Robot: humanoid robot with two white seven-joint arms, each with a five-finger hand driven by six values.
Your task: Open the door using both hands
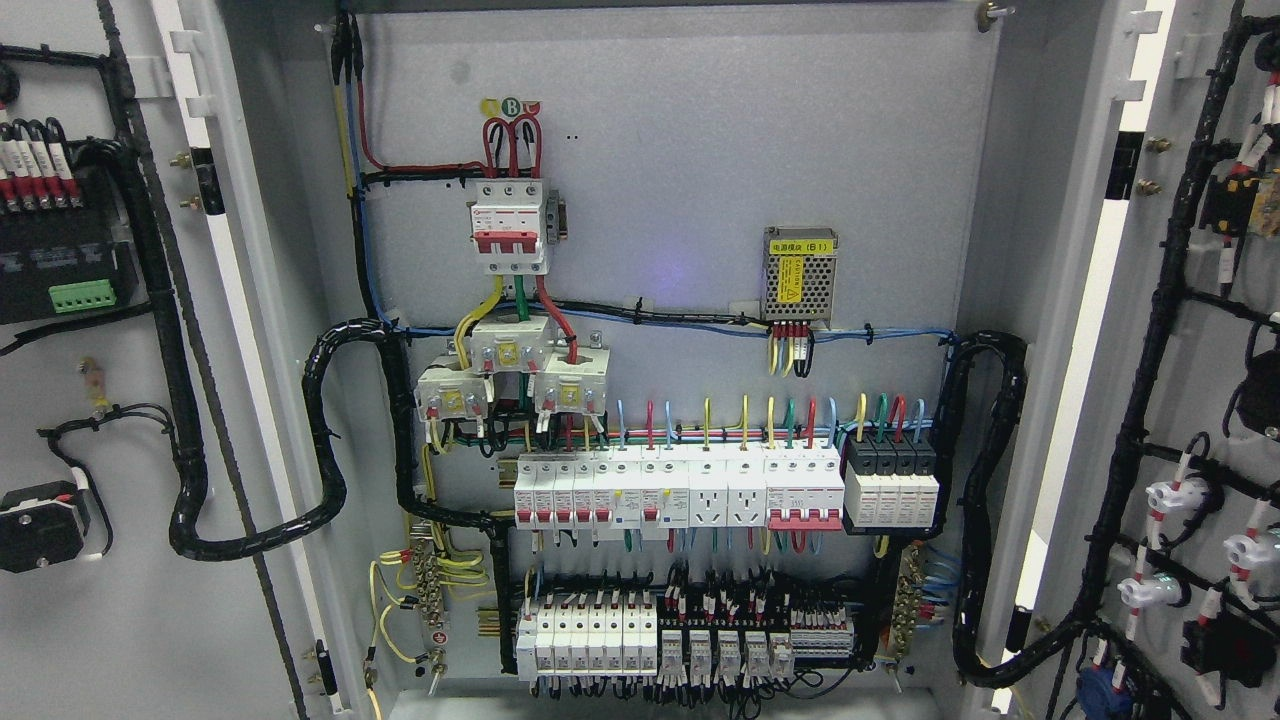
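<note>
Head view: left door [90, 400], right door [1190, 380] swung open.

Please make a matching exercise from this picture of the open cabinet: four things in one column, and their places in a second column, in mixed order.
Things:
1. left door
2. right door
3. power supply with yellow label
4. red-handled main breaker

Places:
A. back panel, upper right
B. swung open at the picture's left edge
C. back panel, upper left of middle
D. swung open at the picture's right edge

Pairs: 1-B, 2-D, 3-A, 4-C. No robot hand shows.
</note>
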